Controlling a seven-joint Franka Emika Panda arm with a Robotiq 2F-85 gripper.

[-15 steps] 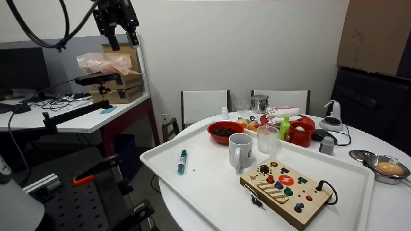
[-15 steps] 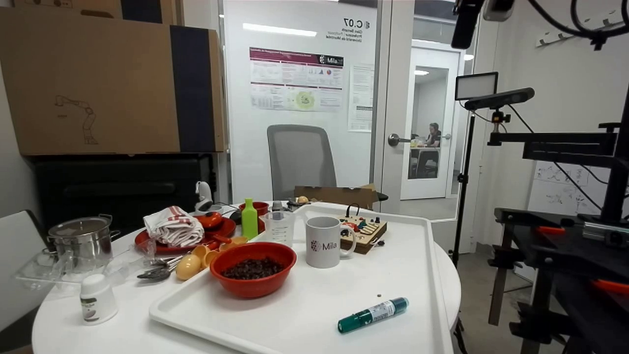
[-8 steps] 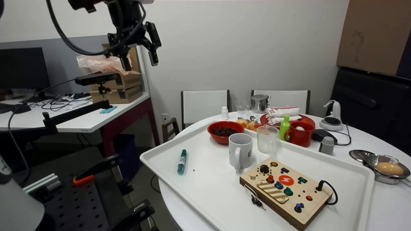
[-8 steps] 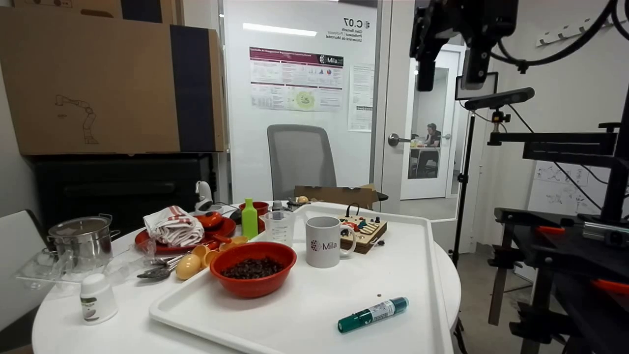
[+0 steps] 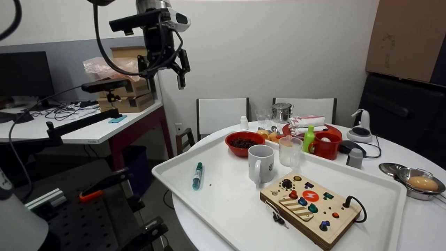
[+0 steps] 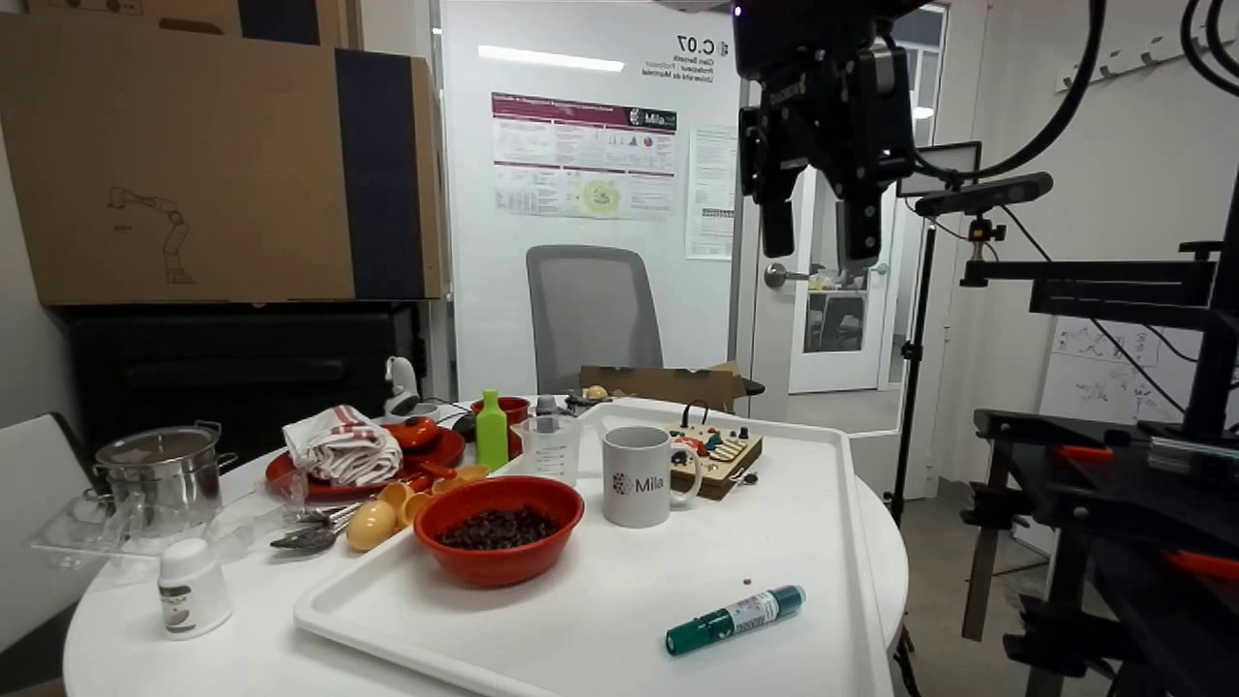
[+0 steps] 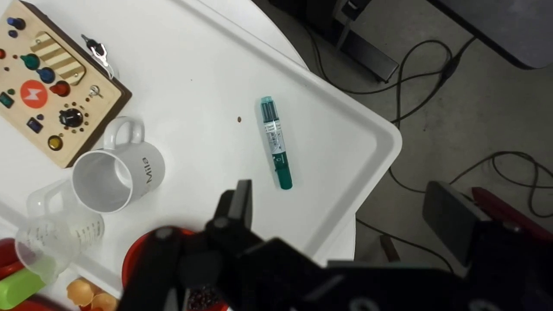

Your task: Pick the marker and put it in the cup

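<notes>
Found claw [image 6: 817,244] hanging high above the tabletop [image 6: 281,660], with fingers [image 6: 858,232] spread wide and nothing gripped. Located marker [image 7: 276,142] lying flat on the white tray [image 5: 223,209], untouched, well below the claw. Read from the wrist view: ahead of the fingertip line, nearer the finger on that view's left, hence off-centre in the gap. Noted long axis almost square to the closing direction, dark green end nearest the claw, pale teal end farthest. Judge current step as approach, with picking not yet done. Would shift toward the marker and that finger's side first, then lower, turning slightly if at all, to pinch across the barrel near its middle. Logged cup [image 7: 121,176] upright on the same tray, apart from the marker, farther left in the wrist view. Expect marker roll on a glancing touch.
</notes>
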